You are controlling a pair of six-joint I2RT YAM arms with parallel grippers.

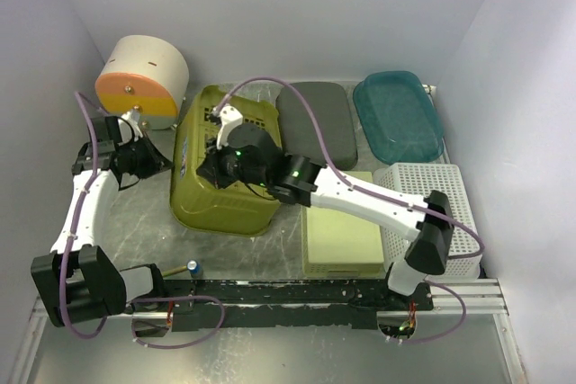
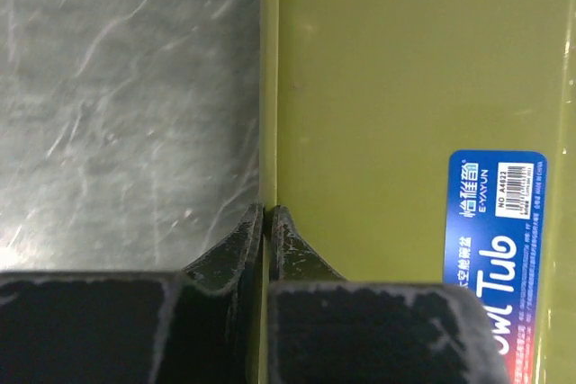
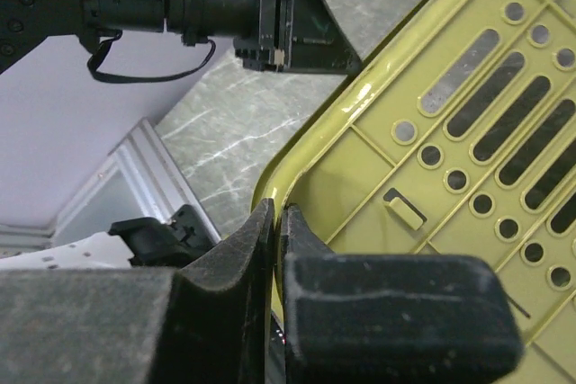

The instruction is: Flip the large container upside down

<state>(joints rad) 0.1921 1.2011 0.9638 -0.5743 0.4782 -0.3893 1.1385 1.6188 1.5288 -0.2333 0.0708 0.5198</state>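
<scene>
While the left gripper (image 2: 267, 222) and right gripper (image 3: 277, 222) are pinching the olive-green tub (image 1: 216, 200) on its left side, it is leaning, not flipped.

**One blue sticker, only partly readable**

A blue sticker (image 2: 497, 258) sits on the olive wall of the large container (image 2: 378, 60), to the right of the left tool (image 2: 267, 213) and level with its tips. The print runs sideways. White Chinese characters stand over "E-YAYUN". A white box holds what looks like "NO A4622" above a barcode, and the fine print there is too small to read. Large white letters read "wl Tub", cut off at the frame edge.
</scene>
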